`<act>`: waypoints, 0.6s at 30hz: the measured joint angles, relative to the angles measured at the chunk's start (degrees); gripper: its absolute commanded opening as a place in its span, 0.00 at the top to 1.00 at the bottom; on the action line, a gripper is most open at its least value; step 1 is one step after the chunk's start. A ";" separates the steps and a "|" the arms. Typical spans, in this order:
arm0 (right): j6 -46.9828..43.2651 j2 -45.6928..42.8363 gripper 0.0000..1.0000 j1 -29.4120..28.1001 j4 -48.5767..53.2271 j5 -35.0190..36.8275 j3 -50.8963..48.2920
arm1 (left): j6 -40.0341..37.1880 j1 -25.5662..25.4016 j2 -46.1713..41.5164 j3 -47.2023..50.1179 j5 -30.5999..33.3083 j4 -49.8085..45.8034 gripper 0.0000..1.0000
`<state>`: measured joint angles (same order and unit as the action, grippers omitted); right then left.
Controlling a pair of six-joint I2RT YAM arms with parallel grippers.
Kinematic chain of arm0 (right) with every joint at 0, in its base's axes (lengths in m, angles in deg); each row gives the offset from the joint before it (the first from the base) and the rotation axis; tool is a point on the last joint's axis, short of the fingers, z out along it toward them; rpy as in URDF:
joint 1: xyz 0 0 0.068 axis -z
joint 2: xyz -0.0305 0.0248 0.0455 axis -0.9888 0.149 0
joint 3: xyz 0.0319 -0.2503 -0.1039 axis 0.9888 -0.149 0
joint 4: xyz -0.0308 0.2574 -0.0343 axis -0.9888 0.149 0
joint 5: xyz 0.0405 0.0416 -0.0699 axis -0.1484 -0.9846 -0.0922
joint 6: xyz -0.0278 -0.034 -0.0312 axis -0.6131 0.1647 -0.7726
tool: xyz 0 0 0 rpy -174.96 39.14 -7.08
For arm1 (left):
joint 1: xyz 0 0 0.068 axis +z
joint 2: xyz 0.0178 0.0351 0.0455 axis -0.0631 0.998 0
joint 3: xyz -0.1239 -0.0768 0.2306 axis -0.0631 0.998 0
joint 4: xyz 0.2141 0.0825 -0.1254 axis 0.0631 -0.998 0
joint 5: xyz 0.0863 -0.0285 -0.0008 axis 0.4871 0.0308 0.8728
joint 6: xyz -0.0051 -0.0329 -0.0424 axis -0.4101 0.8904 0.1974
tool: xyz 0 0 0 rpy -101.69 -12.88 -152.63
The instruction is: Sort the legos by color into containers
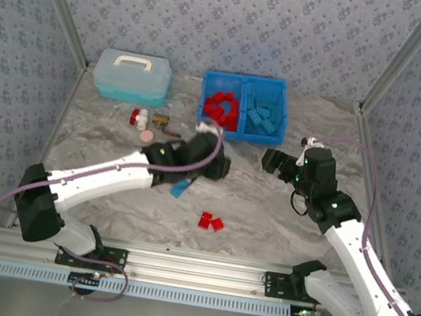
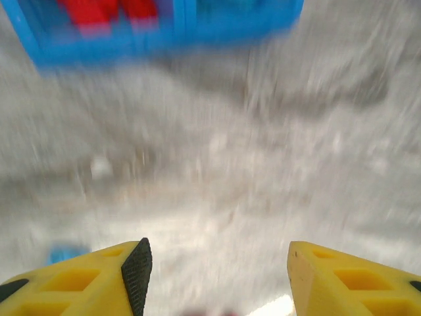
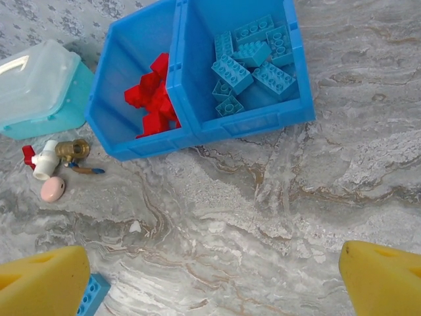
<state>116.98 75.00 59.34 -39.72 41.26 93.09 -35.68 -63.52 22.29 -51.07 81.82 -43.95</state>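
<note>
Seen from above, the left gripper (image 2: pixel 218 263) hovers well above the table (image 1: pixel 115 151), at 6 o'clock of the bin's left compartment. Its wrist view is blurred, but the jaws stand parted with nothing between them. A loose blue lego (image 1: pixel 180 188) lies at 7 o'clock of that gripper, and two red legos (image 1: pixel 211 222), touching each other, lie at its 6 o'clock, nearer the arm bases. At 12 o'clock of the table sits the bin (image 3: pixel 256 122), with a red pile (image 3: pixel 154 99) in its left compartment and a blue pile (image 3: pixel 253 59) in its right. The right gripper (image 3: pixel 216 263) hangs at 5 o'clock of the bin, jaws released wide and empty.

Sorting looks nearly finished, with three pieces still loose. The next move is probably a pick. The left arm would draw back toward 7 o'clock, square its fingers across the blue lego's short sides, close, then carry it to the right compartment.
</note>
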 measured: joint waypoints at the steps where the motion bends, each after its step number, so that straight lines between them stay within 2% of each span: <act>1: 0.00 0.61 0.00 0.00 -0.22 -0.02 0.00 | 1.66 -1.53 0.09 2.89 -0.35 -0.66 0.42; 4: 0.02 1.95 0.00 0.09 -0.90 -0.02 0.00 | 5.62 -5.79 0.59 9.14 -1.38 -2.93 0.41; 8: 0.20 3.02 0.00 0.11 -1.44 -0.04 0.00 | 7.96 -9.40 3.52 10.47 -3.32 -3.63 0.40; 18: 0.22 2.80 0.00 0.31 -1.25 0.04 0.00 | 7.89 -10.40 12.79 10.45 -7.45 -1.75 0.41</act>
<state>117.20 77.80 59.65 -40.97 41.31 93.09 -27.79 -73.92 35.07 -40.62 74.37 -45.70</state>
